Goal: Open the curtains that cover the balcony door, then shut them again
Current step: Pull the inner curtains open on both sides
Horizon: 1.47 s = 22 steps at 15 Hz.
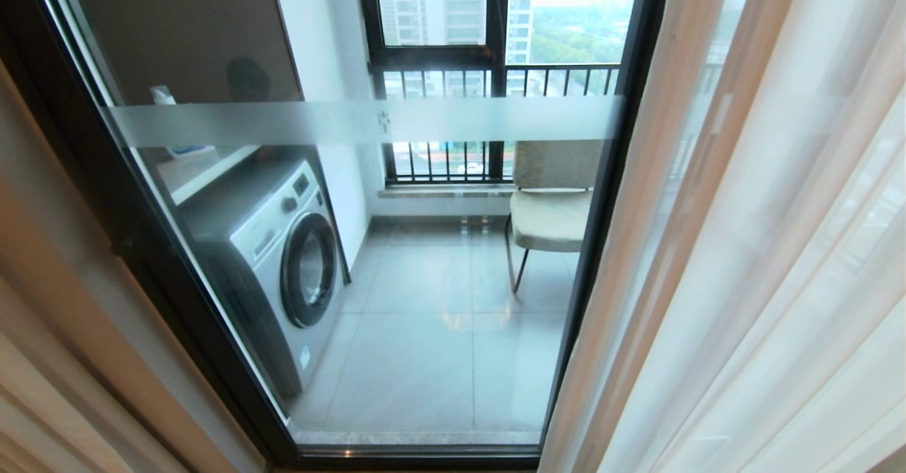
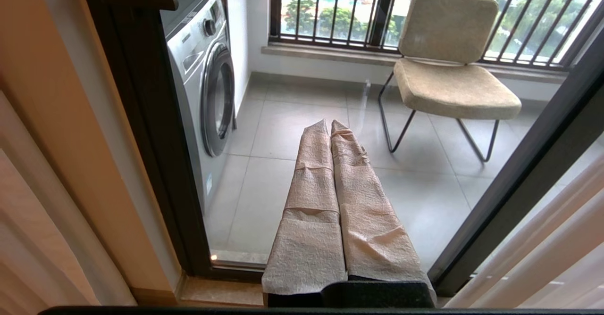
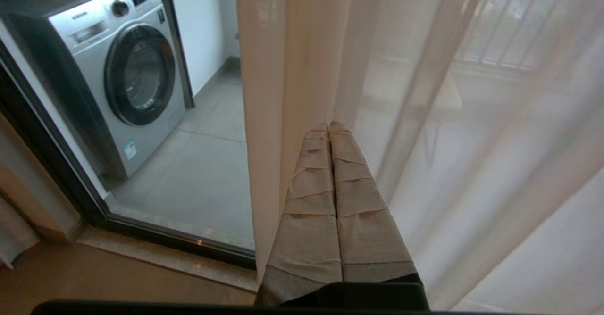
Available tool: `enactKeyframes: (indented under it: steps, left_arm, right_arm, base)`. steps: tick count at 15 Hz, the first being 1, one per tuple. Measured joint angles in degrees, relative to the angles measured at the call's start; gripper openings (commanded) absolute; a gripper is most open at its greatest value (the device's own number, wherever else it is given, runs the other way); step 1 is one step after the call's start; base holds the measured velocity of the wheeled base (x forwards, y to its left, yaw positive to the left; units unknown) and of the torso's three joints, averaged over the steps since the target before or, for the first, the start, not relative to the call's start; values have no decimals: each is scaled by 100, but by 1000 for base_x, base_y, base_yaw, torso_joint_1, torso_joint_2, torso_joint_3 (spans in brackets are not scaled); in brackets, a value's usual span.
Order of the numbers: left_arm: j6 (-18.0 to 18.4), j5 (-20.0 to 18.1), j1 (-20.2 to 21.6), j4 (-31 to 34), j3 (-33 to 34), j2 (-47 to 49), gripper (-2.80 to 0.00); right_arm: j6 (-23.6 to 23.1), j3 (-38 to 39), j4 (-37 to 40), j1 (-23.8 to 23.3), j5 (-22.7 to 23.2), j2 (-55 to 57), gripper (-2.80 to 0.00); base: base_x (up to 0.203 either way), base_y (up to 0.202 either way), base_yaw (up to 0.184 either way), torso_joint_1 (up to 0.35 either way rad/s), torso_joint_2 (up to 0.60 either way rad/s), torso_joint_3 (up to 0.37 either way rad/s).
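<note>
Sheers (image 1: 764, 260) hang light and limp at the door's (image 1: 396, 246) right side, likely best pinched at their free edge (image 3: 264, 117), where the right end effector (image 3: 330, 127) points, pressed together and empty like the left end effector (image 2: 329, 124).

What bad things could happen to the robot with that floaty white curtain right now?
1. The right pincer is shut, its tip right by the edge of the thin sheer curtain. Shut, it cannot pinch the cloth, so a push might just slide off.
2. The sheer could snag on the pincer's wrapped fingers and get tugged.
3. The glass balcony door stands just behind the cloth; reaching too far might bump it.
</note>
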Motion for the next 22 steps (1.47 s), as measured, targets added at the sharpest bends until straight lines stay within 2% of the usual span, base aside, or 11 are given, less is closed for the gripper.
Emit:
enactKeyframes:
  steps: [1, 2, 4, 6, 11, 17, 22]
  left_arm:
    - [1, -2, 0, -2, 0, 0, -280]
    - [2, -2, -2, -2, 0, 0, -280]
    - [2, 0, 2, 0, 0, 0, -280]
    - [2, -5, 2, -2, 0, 0, -280]
    - [5, -1, -2, -2, 0, -2, -280]
    - [1, -2, -2, -2, 0, -2, -280]
    - [2, -2, -2, -2, 0, -2, -280]
  right_arm:
    - [2, -64, -409, 0, 174, 364, -280]
    - [2, -154, -830, 0, 382, 741, 0]
    - [-1, -431, -1442, -1, 762, 1386, 0]
    - [6, -749, -1609, -15, 893, 1915, 0]
    - [55, -1406, -1745, -2, 918, 3002, 0]
    - [17, -1889, -2879, 33, 915, 4266, 0]
    - [28, -2662, -2950, 122, 910, 5181, 0]
  base:
    - [0, 0, 0, 0, 0, 0]
    - [0, 0, 0, 0, 0, 0]
    - [0, 0, 0, 0, 0, 0]
    - [0, 0, 0, 0, 0, 0]
    - [0, 0, 0, 0, 0, 0]
    - [0, 0, 0, 0, 0, 0]
    - [0, 0, 0, 0, 0, 0]
